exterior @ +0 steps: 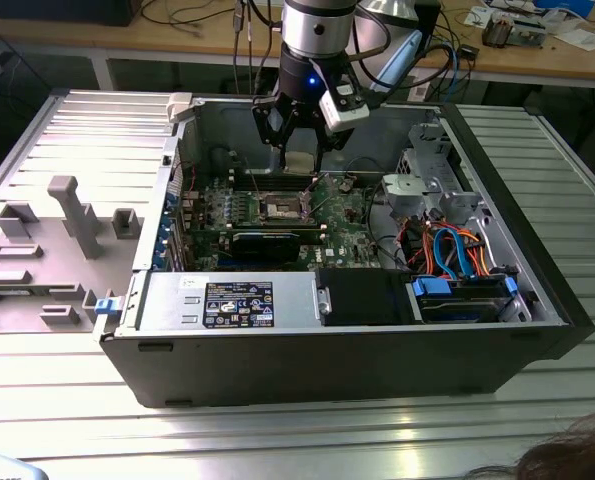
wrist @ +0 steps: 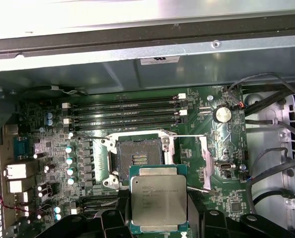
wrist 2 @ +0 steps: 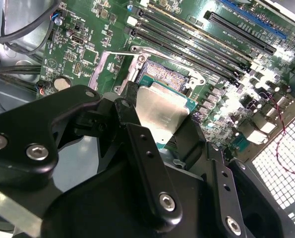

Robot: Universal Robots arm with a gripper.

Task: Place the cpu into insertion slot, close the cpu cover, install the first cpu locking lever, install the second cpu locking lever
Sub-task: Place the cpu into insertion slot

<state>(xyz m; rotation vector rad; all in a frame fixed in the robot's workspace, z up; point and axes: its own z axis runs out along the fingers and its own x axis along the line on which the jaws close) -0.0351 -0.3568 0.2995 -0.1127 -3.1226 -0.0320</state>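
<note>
The cpu [wrist: 158, 198], we saw, was gripped by its edges between the fingers [wrist 2: 140, 148], hanging metal-side up above the green motherboard [wrist: 224, 201], near the uncovered insertion slot [wrist: 140, 159], not yet seated.

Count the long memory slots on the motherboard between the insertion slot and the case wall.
4. In the first wrist view the memory slots lie parallel, side by side, stepping from the insertion slot toward the case wall. The held cpu hides none of these.
</note>
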